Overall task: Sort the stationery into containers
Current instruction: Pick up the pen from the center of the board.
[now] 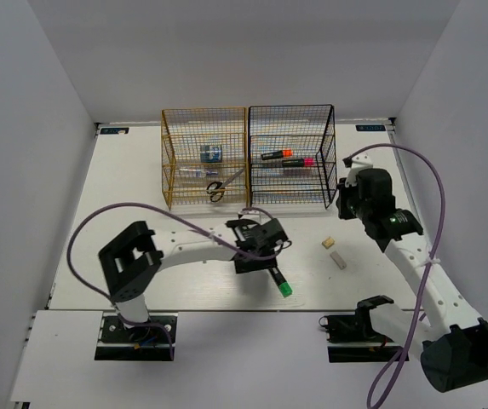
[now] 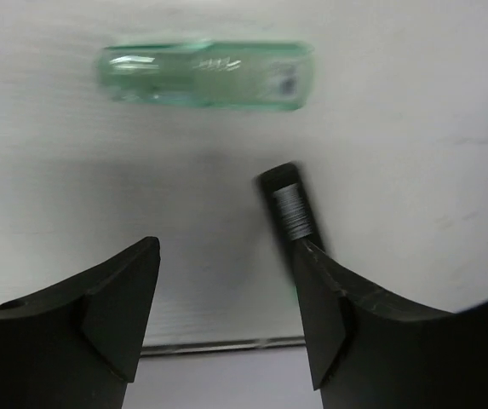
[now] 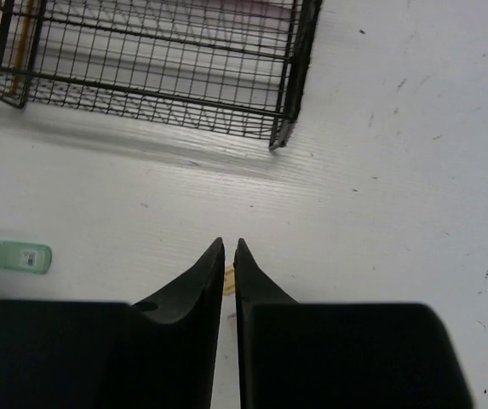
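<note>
Risk: the green-capped highlighter [image 1: 280,282] lies skewed on the table. Its black tail runs under the left gripper's [image 2: 225,247] finger [image 2: 329,311] on the 3 o'clock side of the wrist view, not centred in the gap. If you close now, that finger could ride over the barrel or flick it out sideways, so re-centre first.

The green capsule [image 2: 205,75] sits at 12 o'clock of the gap, apart from both fingers. A forward reach could set it rolling.

Left jaws: wide apart, gripping nothing, with apparent one-sided contact only.

Right gripper [image 3: 229,247]: fingers pressed together, nothing visibly held, near the black rack's [image 3: 286,85] corner.

The gold rack [image 1: 205,158] holds the scissors [image 1: 215,191].
</note>
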Available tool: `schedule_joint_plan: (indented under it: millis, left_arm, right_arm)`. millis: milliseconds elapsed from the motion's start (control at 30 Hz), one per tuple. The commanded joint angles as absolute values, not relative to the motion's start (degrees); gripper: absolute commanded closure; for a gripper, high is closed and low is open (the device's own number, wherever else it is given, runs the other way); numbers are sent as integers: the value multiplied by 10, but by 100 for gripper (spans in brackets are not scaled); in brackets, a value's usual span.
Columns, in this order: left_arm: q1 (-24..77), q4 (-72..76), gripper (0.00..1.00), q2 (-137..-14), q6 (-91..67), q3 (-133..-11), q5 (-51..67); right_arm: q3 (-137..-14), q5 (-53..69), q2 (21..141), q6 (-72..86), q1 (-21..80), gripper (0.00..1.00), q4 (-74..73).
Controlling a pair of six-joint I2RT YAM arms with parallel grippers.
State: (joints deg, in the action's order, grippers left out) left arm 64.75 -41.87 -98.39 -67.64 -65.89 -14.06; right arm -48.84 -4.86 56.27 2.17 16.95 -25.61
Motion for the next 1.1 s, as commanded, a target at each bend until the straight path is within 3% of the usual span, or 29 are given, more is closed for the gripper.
schedule_joint_plan:
  millis: [0,233,667,833,1067]
  left_arm:
    - [677,-477,25,-1027,-841,-751,-218]
    - [702,-531,18,-1081,-921,-842,-259]
    - [713,-600,22,-1170,-993,-893,-230]
    - [710,-607,31,-1196,-1005,-900,-213]
    - [713,-629,58,-1229,-1011,-900,-184]
  right_arm:
    - [-471,-85,553,64,156,88,-222]
    - [-464,-79,526,72,141,88,-220]
    - [-461,-97,505,82,132,88,-219]
    - [-461,-93,502,84,131,86,-221]
    - [-461,-103,495,88,130,86,-219]
